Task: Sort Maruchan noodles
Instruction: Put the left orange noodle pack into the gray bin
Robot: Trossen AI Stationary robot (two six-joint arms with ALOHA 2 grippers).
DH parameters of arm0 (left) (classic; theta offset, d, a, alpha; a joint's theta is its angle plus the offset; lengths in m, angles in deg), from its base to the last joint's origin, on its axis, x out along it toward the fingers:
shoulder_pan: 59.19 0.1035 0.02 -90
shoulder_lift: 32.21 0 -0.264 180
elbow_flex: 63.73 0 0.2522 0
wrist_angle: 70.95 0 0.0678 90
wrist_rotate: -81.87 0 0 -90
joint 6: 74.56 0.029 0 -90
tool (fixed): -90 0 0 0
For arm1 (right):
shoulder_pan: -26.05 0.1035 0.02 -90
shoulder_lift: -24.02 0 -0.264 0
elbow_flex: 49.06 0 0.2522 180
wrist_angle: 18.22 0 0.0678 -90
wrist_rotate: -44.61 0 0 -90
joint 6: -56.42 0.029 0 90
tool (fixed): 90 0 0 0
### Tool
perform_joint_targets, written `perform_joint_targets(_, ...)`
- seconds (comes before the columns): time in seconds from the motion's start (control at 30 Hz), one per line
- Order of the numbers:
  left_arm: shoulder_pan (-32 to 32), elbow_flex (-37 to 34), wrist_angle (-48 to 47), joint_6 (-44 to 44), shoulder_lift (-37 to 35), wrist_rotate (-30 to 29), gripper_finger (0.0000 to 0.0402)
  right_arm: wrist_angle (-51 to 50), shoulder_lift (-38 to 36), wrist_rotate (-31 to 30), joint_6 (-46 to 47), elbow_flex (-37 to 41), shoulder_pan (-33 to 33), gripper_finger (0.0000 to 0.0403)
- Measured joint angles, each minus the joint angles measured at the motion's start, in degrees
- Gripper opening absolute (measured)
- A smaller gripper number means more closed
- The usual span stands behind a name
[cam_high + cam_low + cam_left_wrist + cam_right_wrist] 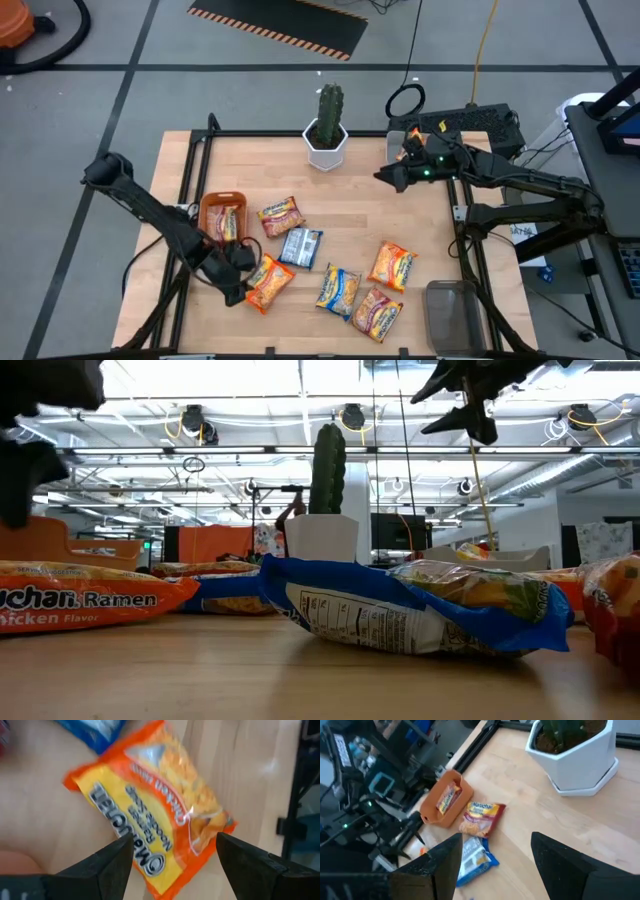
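The left tool (243,281) hangs with its fingers spread, empty, just over the orange-yellow packet (269,284) at about seven o'clock on the tabletop (370,205), beside the orange bin (221,205), which already holds one packet. The right tool (385,176) waits open and empty, raised near two o'clock by the potted cactus (328,125). The other Maruchan noodles (340,290) lie scattered from the centre toward five o'clock, a blue packet (300,247) and a red-orange one (280,216) nearest the bin. The risk seems to lie in the glossy, flat wrapper: a shallow pinch could slide off, or the fingers could push the packet along the wood instead of lifting it; too hard a squeeze might crack the noodle block. In the left wrist view the packet's label reads "Maruchan" with "Chicken flavor"; the low view shows "Ramen" and "Chicken Flavor" on a packet (80,603), plus a nutrition panel too small to read.
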Motion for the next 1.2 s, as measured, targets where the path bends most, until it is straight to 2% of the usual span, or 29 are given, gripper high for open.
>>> perform_joint_targets(0.2, -2.8, 0.0, 0.03, -11.17, 5.72, 5.15, 0.0282, -5.03, 0.0, 7.38, -4.16, 0.0, 0.0, 0.0228)
perform_joint_targets(0.43, -4.8, -0.02, 0.68, -16.29, 11.79, 5.35, 0.0282, -12.01, -0.02, 9.6, -10.8, 0.02, 0.0, 0.0228)
perform_joint_targets(0.6, -4.84, 0.13, 2.4, -19.7, 13.94, 5.06, 0.0282, -12.83, -0.02, 13.68, -10.7, 0.02, 0.0, 0.0228)
perform_joint_targets(0.73, -4.58, 0.09, 2.74, -20.94, 13.98, 3.53, 0.0283, -12.8, -0.02, 14.02, -9.62, 0.02, 0.0, 0.0228)
perform_joint_targets(1.03, -5.82, 0.09, 2.74, -12.11, 14.11, 2.2, 0.0282, -9.22, -0.02, 13.14, -6.84, 0.02, 0.0, 0.0228)
perform_joint_targets(1.2, -6.29, 0.09, 2.54, -4.33, 14.2, 0.47, 0.0282, -7.92, -0.02, 9.77, -3.5, 0.02, -0.02, 0.0228)
